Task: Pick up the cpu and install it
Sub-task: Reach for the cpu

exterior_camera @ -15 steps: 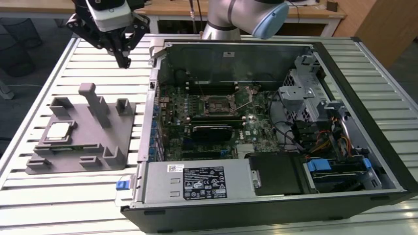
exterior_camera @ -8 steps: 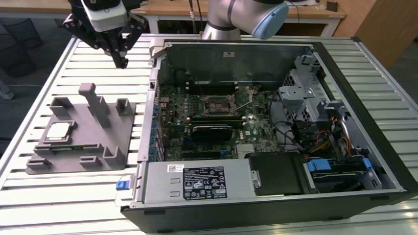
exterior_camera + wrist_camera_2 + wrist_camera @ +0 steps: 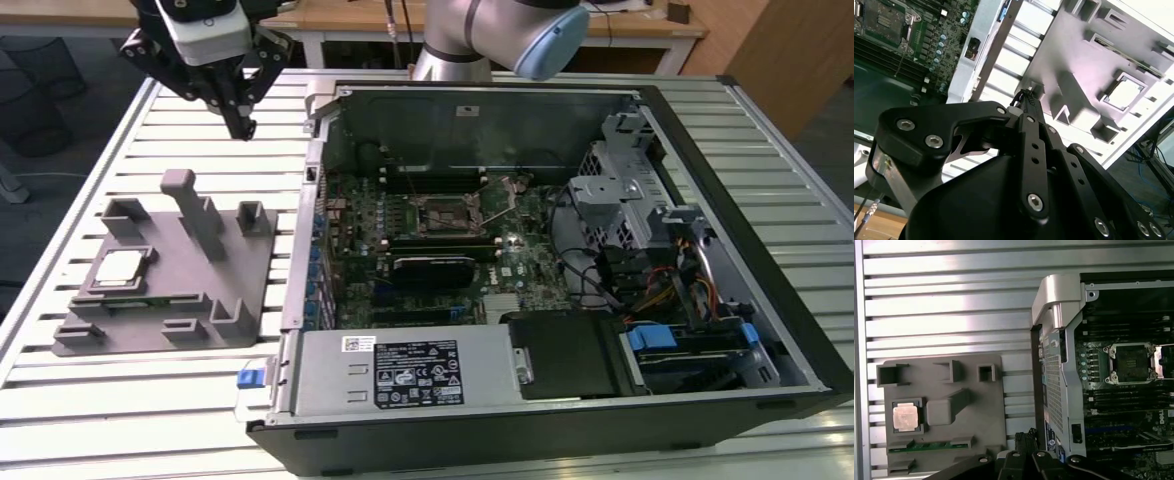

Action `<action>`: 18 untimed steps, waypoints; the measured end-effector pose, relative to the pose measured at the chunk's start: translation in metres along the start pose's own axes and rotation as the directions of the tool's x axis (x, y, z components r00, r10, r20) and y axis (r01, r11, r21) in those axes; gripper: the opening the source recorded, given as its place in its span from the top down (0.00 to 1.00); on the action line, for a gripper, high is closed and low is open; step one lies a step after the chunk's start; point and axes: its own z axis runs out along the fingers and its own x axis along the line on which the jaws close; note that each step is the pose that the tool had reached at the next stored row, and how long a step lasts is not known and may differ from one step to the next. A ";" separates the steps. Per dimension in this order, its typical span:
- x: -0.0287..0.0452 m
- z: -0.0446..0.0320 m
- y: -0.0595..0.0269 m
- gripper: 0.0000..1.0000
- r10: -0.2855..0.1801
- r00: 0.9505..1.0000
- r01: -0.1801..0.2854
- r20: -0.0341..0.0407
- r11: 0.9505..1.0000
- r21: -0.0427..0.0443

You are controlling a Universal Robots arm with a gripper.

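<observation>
While the cpu point(image 3: 120, 268) lies in its grey tray point(image 3: 187, 275) at the exterior view's left, the gripper point(image 3: 243, 128) hangs over the slatted surface point(image 3: 134, 150) beyond, jaws pressed together, empty.

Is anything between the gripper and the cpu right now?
Nothing covers the small silver square cpu in the grey plastic tray. The tray's tall upright pegs rise between it and the black gripper, so a low sideways path looks blocked.

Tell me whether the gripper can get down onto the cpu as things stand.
Probably yes. The cpu lies uncovered in its recess on the grey tray, open from above. The gripper hangs off to the tray's side; the tall peg beside the recess is the nearest obstacle.
</observation>
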 end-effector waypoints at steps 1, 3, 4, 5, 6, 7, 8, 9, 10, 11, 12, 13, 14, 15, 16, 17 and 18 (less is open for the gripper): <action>0.0007 0.0000 -0.0001 0.89 0.000 1.000 0.000 0.000 1.000 0.000; 0.0021 0.0000 -0.0002 0.89 0.000 1.000 0.000 0.000 1.000 0.000; 0.0027 0.0001 -0.0002 0.89 0.000 1.000 0.000 0.000 1.000 0.000; 0.0034 0.0001 -0.0003 0.89 0.000 1.000 0.000 0.000 1.000 0.000; 0.0041 0.0001 -0.0003 0.89 0.000 1.000 0.000 0.000 1.000 0.000; 0.0048 0.0002 -0.0004 0.89 0.000 1.000 0.000 0.000 1.000 0.000; 0.0054 0.0002 -0.0004 0.89 0.000 1.000 0.000 0.000 1.000 0.000; 0.0062 0.0002 -0.0005 0.89 0.000 1.000 0.000 0.000 1.000 0.000; 0.0069 0.0002 -0.0006 0.89 0.000 1.000 0.000 0.000 1.000 0.000; 0.0075 0.0003 -0.0006 0.89 0.000 1.000 0.000 0.000 1.000 0.000; 0.0082 0.0003 -0.0007 0.89 0.000 1.000 0.000 0.000 1.000 0.000; 0.0090 0.0003 -0.0007 0.89 0.000 1.000 0.000 0.000 1.000 0.000; 0.0097 0.0003 -0.0008 0.89 0.000 1.000 0.000 0.000 1.000 0.000; 0.0105 0.0004 -0.0008 0.89 0.000 1.000 0.000 0.000 1.000 0.000; 0.0115 0.0003 -0.0009 0.89 0.000 1.000 0.000 0.000 1.000 0.000; 0.0129 0.0003 -0.0010 0.89 0.000 1.000 0.000 0.000 1.000 0.000; 0.0150 0.0003 -0.0012 0.89 0.000 1.000 0.000 0.000 1.000 0.000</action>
